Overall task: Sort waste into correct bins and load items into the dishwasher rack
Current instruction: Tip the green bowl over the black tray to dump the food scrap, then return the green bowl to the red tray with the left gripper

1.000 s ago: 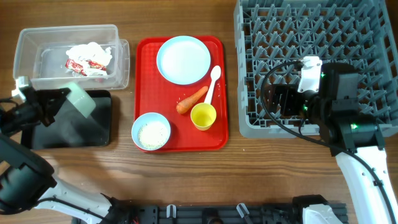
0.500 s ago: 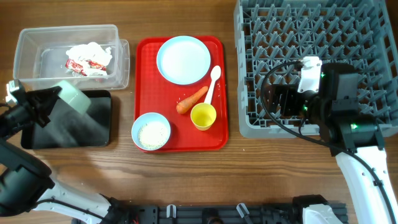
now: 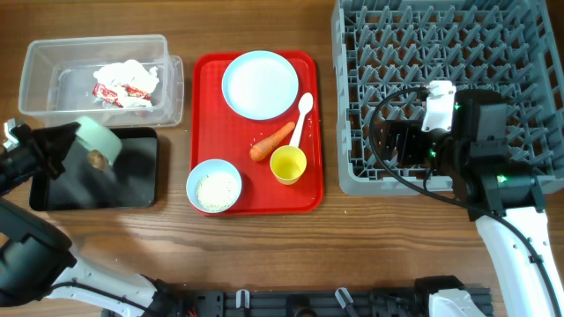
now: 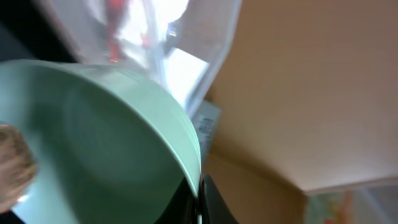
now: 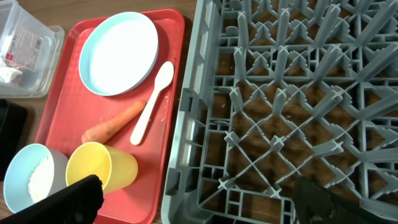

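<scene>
I'm looking at a wooden table (image 3: 264,255), warm mid-brown, its grain and plank seams running left to right. The light on the table is soft and even, casting only faint, blurred shadows. A black rail (image 3: 291,304) runs along the table's near edge. In the right wrist view the same wood shows at the top left. In the left wrist view the table is a blurred tan expanse, and beyond it sits a pale patch (image 4: 367,202) too blurred to name

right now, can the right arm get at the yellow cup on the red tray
Probably yes. The right gripper hangs open over the tray-side edge of the dishwasher rack; the yellow cup stands upright on the red tray nearby, nothing above it.
</scene>
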